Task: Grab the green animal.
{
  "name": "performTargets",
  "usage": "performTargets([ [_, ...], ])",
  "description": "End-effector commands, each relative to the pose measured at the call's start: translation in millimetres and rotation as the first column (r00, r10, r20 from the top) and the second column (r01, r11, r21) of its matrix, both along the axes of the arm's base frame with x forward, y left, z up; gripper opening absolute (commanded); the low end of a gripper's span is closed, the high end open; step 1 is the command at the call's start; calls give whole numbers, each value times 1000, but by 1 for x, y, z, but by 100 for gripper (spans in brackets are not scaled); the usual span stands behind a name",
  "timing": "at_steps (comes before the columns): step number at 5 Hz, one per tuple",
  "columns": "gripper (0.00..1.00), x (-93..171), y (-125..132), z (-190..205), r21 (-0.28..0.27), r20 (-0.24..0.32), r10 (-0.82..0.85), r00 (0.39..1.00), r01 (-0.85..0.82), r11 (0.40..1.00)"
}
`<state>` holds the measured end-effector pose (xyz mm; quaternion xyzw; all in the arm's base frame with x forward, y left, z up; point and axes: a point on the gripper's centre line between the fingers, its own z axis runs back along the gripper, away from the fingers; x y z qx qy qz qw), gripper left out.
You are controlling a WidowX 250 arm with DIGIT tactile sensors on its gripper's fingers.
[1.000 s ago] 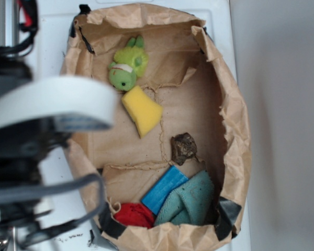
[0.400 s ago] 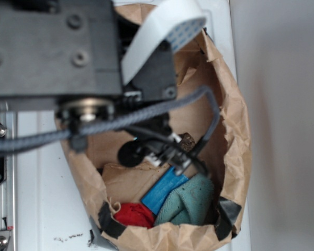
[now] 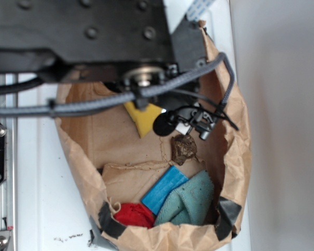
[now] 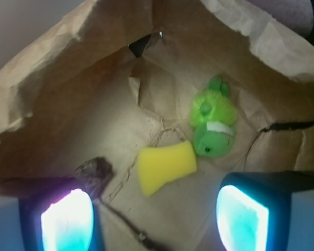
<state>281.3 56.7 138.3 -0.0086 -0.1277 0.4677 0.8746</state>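
The green animal [image 4: 212, 123] lies on the brown paper in the wrist view, lime body uppermost, darker head with a white band below it. It touches the yellow sponge [image 4: 165, 166] at its lower left. My gripper [image 4: 154, 219] is open, its two glowing fingertips [image 4: 68, 219] wide apart at the bottom edge, with only paper between them. The animal sits ahead and to the right of the gap, well clear of both fingers. In the exterior view my arm [image 3: 94, 31] hides the animal, and only a corner of the sponge [image 3: 144, 119] shows.
Everything lies in a crumpled brown paper liner [image 3: 235, 130] with raised walls. A dark brown lump [image 3: 184, 148] sits mid-right and shows beside my left finger as the lump [image 4: 94, 172]. A blue block [image 3: 165, 189], teal cloth [image 3: 191, 201] and red item [image 3: 133, 214] lie at the near end.
My arm has swung in from the left and moved on toward the far end of the liner. It now covers the green animal in the exterior view and uncovers the sponge's corner.
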Motion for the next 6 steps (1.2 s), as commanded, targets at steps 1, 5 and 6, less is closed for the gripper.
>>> performTargets([
  [1, 100, -32, 36, -7, 79, -9, 48, 999, -47, 996],
  [5, 100, -52, 35, -18, 60, -110, 233, 966, -227, 972],
  [6, 100, -52, 35, -18, 60, -110, 233, 966, -227, 972],
])
